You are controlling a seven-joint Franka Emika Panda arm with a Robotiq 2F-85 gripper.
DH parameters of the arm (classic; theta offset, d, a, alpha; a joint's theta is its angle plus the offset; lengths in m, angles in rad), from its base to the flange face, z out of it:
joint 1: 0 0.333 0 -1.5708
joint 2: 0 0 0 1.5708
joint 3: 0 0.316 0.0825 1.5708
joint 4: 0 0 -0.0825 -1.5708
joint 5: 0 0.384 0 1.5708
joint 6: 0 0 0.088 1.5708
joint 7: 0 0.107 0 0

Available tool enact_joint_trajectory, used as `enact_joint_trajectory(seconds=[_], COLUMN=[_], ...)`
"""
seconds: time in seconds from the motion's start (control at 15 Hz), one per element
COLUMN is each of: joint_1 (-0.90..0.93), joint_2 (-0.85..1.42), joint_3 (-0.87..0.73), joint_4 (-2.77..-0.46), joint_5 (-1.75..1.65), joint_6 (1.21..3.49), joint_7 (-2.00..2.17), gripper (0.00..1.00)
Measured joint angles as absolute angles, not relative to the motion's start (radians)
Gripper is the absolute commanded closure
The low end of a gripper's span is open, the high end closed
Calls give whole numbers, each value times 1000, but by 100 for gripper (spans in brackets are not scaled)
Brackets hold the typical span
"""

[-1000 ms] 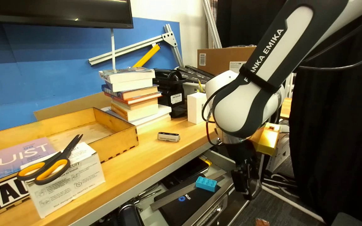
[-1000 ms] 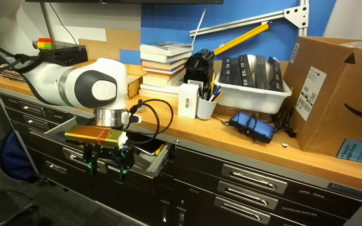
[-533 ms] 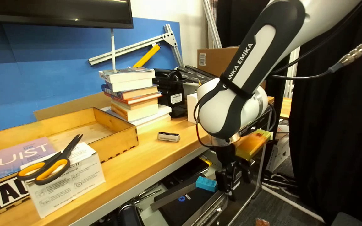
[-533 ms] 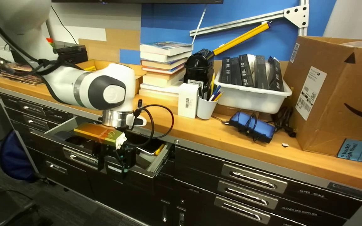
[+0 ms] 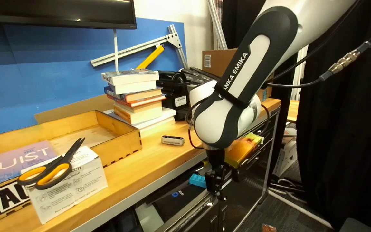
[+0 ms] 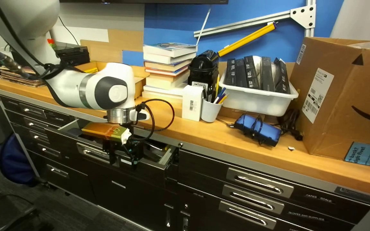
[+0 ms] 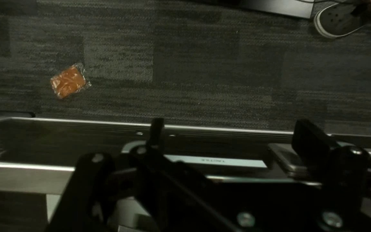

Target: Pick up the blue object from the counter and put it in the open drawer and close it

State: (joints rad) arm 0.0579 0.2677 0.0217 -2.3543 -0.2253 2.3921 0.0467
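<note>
Table [image 6: 201,136] of light wood stretches across both exterior views, with closed black drawers [image 6: 204,170] beneath. A white-and-black Franka Emika arm [image 5: 253,64] reaches down past the table's front edge. Below, a wide metal drawer [image 6: 153,173] stands partly pulled out. On the table sit a wooden tray [image 5: 124,149] and a stack of books [image 5: 137,98]; in front of the tray, a white carton [image 5: 72,191] bears yellow-handled scissors [image 5: 64,159]. The black fingers [image 7: 156,133] point down at the drawer's front, spread apart, a white label [image 7: 216,161] showing between them in the wrist view. The bright blue studded toy brick [image 5: 197,180] lies inside the drawer, just beside the fingers on the table's side, outside their gap; in an exterior view its end meets their outline, and I cannot tell whether they touch.
</note>
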Motion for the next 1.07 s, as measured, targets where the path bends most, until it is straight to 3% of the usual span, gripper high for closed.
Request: enact_joint_trajectory(seconds=[0.53, 1.07], joint_1=[218, 244], joint_2=[317, 356], joint_3=[-44, -44], joint_4=[-2308, -2260], joint_5=[-716, -968], joint_6=[2546, 2581], joint_7=[451, 678], gripper=[0, 0])
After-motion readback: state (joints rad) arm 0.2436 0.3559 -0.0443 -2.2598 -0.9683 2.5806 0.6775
